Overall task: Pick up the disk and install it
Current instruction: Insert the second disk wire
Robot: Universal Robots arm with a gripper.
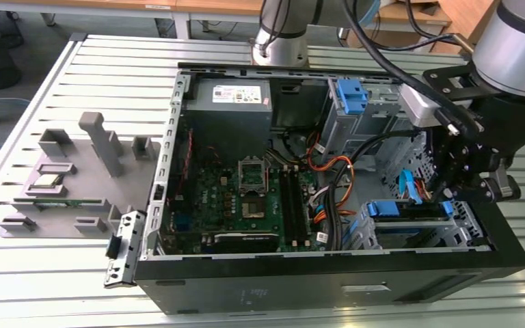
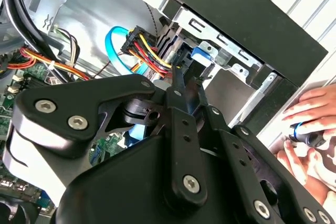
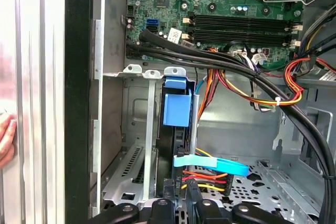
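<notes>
The disk point(image 3: 177, 109), with its blue bracket, stands edge-on in the drive cage point(image 3: 137, 129) of the open computer case point(image 1: 244, 287), apparently almost seated, while the end effector point(image 1: 448, 195) sits at its cabled end, its jaws slightly open.

Disk point(image 3: 177, 109) with blue bracket, standing on edge, seated in the case's drive bay point(image 3: 134, 129).

slatted metal table point(image 1: 80, 75) | open computer case point(image 1: 335, 287) | grey fixture block point(image 1: 71, 171)
</notes>
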